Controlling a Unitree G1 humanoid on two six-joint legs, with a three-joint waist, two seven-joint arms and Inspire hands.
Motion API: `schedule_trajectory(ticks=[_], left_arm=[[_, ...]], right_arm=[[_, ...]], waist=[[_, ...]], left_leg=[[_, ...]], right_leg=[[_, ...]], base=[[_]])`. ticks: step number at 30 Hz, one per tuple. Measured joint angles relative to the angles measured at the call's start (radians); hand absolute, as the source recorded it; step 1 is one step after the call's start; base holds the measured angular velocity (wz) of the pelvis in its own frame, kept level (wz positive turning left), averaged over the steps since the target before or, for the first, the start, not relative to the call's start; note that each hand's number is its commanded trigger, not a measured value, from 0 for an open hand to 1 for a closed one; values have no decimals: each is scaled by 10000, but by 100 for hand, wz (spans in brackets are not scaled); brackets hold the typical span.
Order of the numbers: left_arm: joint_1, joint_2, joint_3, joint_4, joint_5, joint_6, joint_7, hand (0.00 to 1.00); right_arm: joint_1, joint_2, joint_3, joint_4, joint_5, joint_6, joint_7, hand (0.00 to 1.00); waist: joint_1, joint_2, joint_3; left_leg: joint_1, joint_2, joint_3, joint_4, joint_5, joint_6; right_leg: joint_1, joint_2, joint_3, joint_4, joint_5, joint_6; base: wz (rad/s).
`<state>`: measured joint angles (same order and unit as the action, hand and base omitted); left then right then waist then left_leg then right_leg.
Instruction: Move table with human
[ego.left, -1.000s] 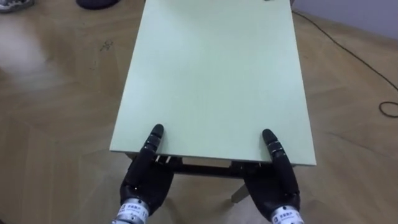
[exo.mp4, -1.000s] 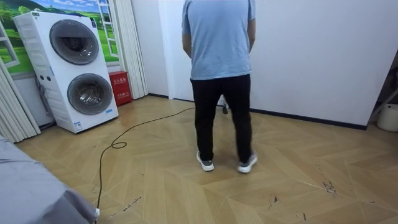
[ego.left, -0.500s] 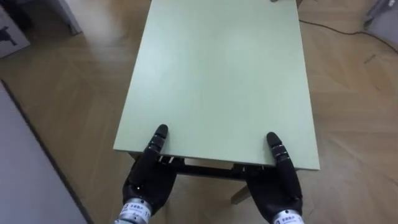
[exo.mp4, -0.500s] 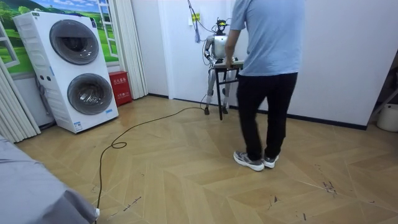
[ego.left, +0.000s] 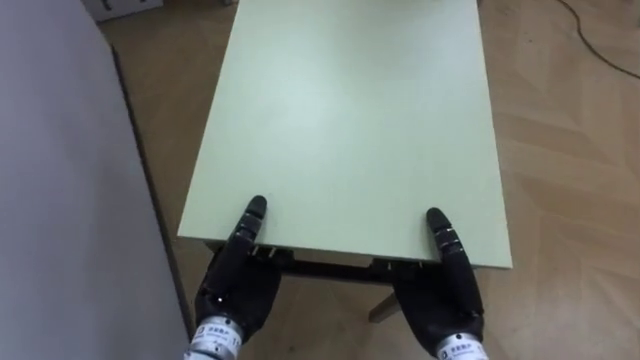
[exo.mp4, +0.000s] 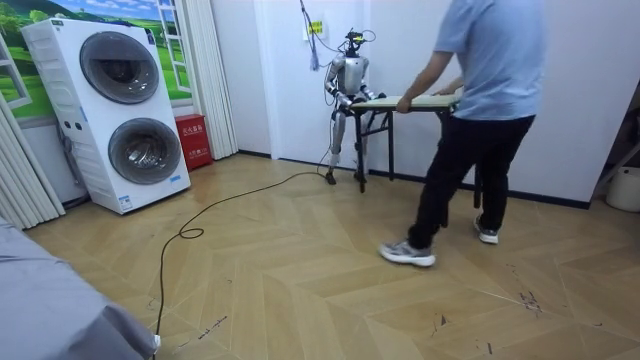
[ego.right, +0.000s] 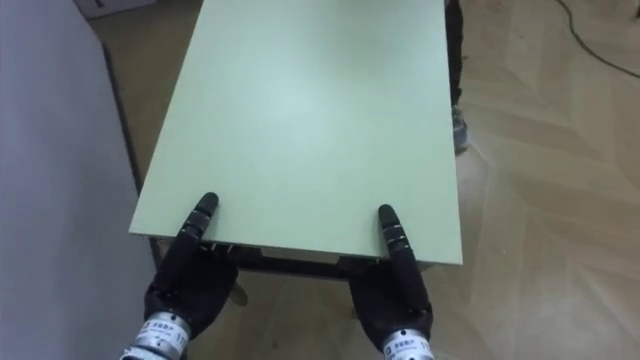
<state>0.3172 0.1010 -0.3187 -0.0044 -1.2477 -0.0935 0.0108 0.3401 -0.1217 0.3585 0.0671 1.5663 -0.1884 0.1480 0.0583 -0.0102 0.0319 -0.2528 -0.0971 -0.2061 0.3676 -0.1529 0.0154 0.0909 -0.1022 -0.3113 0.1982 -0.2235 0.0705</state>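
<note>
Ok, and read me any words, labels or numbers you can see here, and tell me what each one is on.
Nothing reads clearly.
Red box beside the stacked washer: white print, too small to read.
Wrist labels at the left robot hand and right robot hand: dark print, too blurred to read.
Table: no text on its top.

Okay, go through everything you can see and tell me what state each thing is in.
table: level, held at both ends.
left hand: at the table's near edge, partly beneath it.
right hand: same edge, partly beneath.
person: mid-stride, holding the far end.
washing machines: stacked, both doors shut.
</note>
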Motion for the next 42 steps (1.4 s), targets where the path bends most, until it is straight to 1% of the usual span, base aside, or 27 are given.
schedule_trajectory(ticks=[3,4,5,6,7,8,9,10,11,15,16,17,18,19,20,21,23,24,25,27,29,30,31,33,34,37,42], left_arm=[[-80,-11,-96,1,3,10,1,100],[-127,-37,-83,-1,3,-5,0,100],[-196,-51,2,1,1,11,0,100],[-238,-117,15,63,-36,20,-6,100],[-207,-122,52,62,-63,50,-5,100],[-192,-119,51,46,-72,68,-10,100],[-192,-119,60,47,-71,96,-9,100],[-187,-96,89,48,-70,214,5,100],[-126,-53,130,49,-70,306,39,100],[172,-215,180,49,-75,422,64,100],[242,-306,183,50,-60,423,87,100],[288,-396,190,50,-60,421,133,100],[299,-405,203,50,-67,387,152,100],[300,-443,248,50,-77,327,208,100],[317,-437,313,102,-82,344,269,100],[320,-454,306,107,-80,354,275,100],[371,-429,299,115,-80,467,278,100],[377,-429,310,115,-82,480,279,100],[383,-410,340,116,-76,492,284,100],[388,-409,294,116,-51,489,289,100],[373,-379,353,223,-55,493,307,100],[364,-391,352,286,-54,493,310,100],[355,-385,337,300,-49,487,322,100],[306,-255,308,301,-55,485,376,100],[264,-242,300,363,-56,487,461,100],[278,-326,228,365,-47,487,635,100],[317,-282,221,365,-56,483,664,100]], right_arm=[[0,3,-98,-1,-18,-44,0,100],[-31,32,-137,-7,-38,-18,0,100],[-148,23,-202,-12,-93,105,0,100],[-191,-10,-268,-3,-141,142,0,100],[-197,-54,-325,-5,-197,140,1,100],[-209,-47,-306,-3,-194,146,1,100],[-180,-34,-301,-3,-178,146,1,100],[-78,8,-319,-3,-177,142,1,100],[15,44,-314,-3,-191,161,-34,100],[56,-23,-319,-3,-343,306,-165,100],[53,-31,-320,-3,-364,342,-218,100],[46,-89,-321,-1,-404,365,-300,100],[19,-73,-301,-4,-459,367,-336,100],[-117,-75,-278,-5,-593,374,-414,100],[-110,-80,-291,2,-682,354,-471,100],[-99,-58,-265,-8,-681,337,-470,100],[-18,-104,-260,-5,-607,362,-487,100],[-6,-103,-266,-8,-603,362,-486,100],[3,-64,-256,-8,-604,372,-487,100],[28,-42,-221,-20,-607,371,-488,100],[50,-55,-224,48,-606,389,-585,100],[72,-21,-229,108,-616,393,-592,100],[134,78,-228,115,-644,446,-602,100],[143,111,-250,111,-664,505,-602,100],[175,107,-294,151,-665,507,-619,100],[181,69,-317,160,-632,512,-737,100],[181,8,-268,154,-624,505,-740,100]], waist=[[-85,7,3],[-102,-6,-1],[-99,-17,-3],[-209,78,-6],[-332,166,-53],[-434,185,-57],[-507,190,-59],[-560,158,-54],[-485,65,-33],[-296,46,-45],[-260,85,-46],[-207,182,-38],[-119,211,-28],[121,296,12],[14,476,-23],[20,505,-25],[17,508,-30],[6,508,-29],[10,483,-20],[12,465,-24],[-9,480,-15],[-42,492,-13],[-150,483,-12],[-384,384,-9],[-557,333,6],[-476,316,2],[-441,278,-2]], left_leg=[[0,-1,-239,42,91,4],[-14,55,-646,44,129,-59],[-127,-31,-868,10,186,-152],[-190,-72,-900,27,202,-179],[-258,-57,-305,-187,382,-138],[-308,264,1315,-410,541,71],[-331,453,2224,-465,604,183],[-278,793,3469,-575,690,409],[-66,857,3787,-757,736,478],[210,741,3603,-1002,738,475],[268,762,3456,-1026,741,475],[291,828,2960,-1028,747,416],[278,826,2632,-1034,750,352],[209,786,2274,-1004,696,197],[166,753,2241,-1000,665,150],[172,720,2339,-1007,665,145],[277,771,3128,-1092,664,177],[304,824,3348,-1131,653,222],[323,860,3519,-1130,622,307],[342,850,3548,-1106,565,395],[543,820,3339,-1095,466,538],[615,830,3175,-1084,449,554],[649,764,2663,-1083,439,538],[586,485,2372,-1095,424,539],[682,326,2269,-1111,404,547],[908,383,2313,-1224,328,489],[1048,483,2344,-1355,282,464]], right_leg=[[-142,90,-37,912,-196,-342],[-364,345,574,848,-449,-666],[-738,730,1281,88,-487,-900],[-852,839,1298,64,-380,-1054],[-840,677,739,154,-307,-1037],[-756,632,114,162,-288,-1060],[-695,632,-191,170,-288,-1060],[-609,662,-574,280,-288,-1059],[-533,686,-664,329,-289,-1054],[-409,669,-483,447,-302,-991],[-609,651,-455,961,-351,-851],[-920,639,-144,1391,-540,-524],[-1008,633,131,1120,-579,-504],[-1290,412,494,210,-367,-592],[-1237,327,99,376,-16,-874],[-1227,306,-40,439,-14,-901],[-1070,306,-232,509,-14,-900],[-1071,306,-225,589,-16,-897],[-1131,280,-210,791,-41,-855],[-1334,126,-207,1344,-137,-692],[-1961,-134,-31,2980,-215,-404],[-2168,-178,134,3287,-338,-256],[-2313,-147,455,2809,-498,-219],[-2504,-315,930,1501,-234,-221],[-2474,-490,854,1517,191,-242],[-2091,-346,828,1241,228,-266],[-1735,-162,910,681,433,-241]], base=[[80],[59],[66],[78],[85],[89],[97],[83],[59],[14],[9],[0],[-24],[-5],[7],[41],[36],[31],[16],[10],[11],[22],[45],[61],[42],[10],[1]])
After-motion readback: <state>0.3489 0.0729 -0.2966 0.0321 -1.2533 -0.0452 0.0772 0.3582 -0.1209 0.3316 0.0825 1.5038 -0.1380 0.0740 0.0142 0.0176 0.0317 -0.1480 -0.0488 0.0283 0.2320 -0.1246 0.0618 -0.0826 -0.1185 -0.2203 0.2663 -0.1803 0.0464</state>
